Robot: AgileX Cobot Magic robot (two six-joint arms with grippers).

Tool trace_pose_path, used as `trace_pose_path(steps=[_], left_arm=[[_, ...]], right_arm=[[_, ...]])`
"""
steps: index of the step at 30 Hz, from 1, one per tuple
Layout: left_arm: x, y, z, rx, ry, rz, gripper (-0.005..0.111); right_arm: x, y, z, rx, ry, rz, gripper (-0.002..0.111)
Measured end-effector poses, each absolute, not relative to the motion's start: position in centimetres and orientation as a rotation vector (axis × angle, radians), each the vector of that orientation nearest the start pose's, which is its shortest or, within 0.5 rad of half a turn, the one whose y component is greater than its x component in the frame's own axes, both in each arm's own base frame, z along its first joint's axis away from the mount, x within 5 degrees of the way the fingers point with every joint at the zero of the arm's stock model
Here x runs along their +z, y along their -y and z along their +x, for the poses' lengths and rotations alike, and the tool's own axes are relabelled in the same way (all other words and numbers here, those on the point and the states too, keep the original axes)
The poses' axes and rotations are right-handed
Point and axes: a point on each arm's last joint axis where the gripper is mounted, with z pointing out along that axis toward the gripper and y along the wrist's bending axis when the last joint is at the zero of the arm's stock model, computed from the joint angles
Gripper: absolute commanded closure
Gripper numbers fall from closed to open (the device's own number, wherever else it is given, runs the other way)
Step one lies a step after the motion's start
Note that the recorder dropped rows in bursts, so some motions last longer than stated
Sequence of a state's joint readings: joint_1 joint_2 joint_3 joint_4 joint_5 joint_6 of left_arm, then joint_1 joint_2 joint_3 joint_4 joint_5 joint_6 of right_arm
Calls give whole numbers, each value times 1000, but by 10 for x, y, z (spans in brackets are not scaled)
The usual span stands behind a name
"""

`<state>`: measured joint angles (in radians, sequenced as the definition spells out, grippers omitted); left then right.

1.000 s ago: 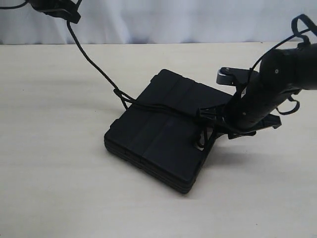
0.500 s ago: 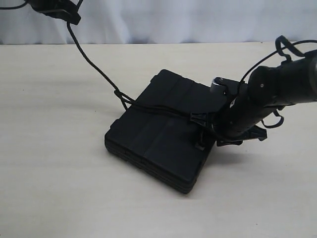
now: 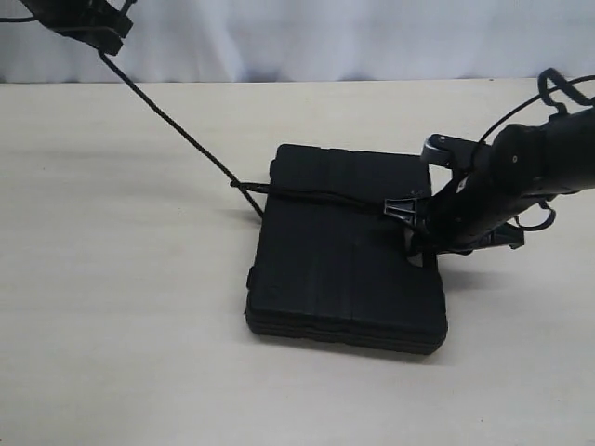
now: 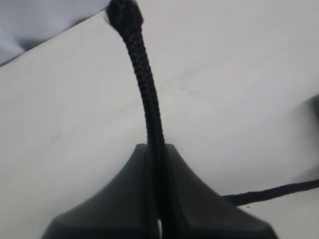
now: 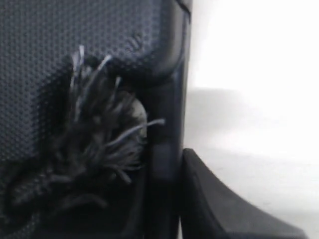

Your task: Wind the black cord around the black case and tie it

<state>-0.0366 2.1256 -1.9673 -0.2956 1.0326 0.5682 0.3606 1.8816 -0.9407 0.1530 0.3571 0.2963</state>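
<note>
The black case (image 3: 344, 269) lies flat mid-counter (image 3: 139, 353), with open room on every side. The left gripper (image 3: 100, 31), high at the far-left, clamps the taut black cord (image 3: 177, 130). The right gripper (image 3: 409, 228) is at the case's right edge, grip unclear.

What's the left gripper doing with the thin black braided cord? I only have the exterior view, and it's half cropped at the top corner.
Observer: The left wrist view shows the left gripper shut on the black braided cord, with the knotted tip poking out past the fingers.
Operator: Where's the frayed end? The arm blocks it for me.
Observer: In the right wrist view, the frayed grey-black tassel lies on the flat matte black plastic case, close to its edge.
Operator: Gripped?
Observer: Cannot tell. Only one finger of the right gripper shows there, beside the case's edge and off the tassel.
</note>
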Motion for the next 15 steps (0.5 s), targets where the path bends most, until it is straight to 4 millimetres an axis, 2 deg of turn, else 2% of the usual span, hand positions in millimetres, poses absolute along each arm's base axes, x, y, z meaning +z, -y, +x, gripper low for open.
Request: trace_pose_path(steps=[5,11,15], left_arm=[[254,35,473,-140,-2558,623,107],[212,23,467,-1,-2628,549,107],[191,3,462,28,-2675,430,107]], right_arm=[[121,-98,322,253,-2801,211,104],[121,-95,324,251,-2795,226,104],[121,-95,324,254,-2791,229,104]])
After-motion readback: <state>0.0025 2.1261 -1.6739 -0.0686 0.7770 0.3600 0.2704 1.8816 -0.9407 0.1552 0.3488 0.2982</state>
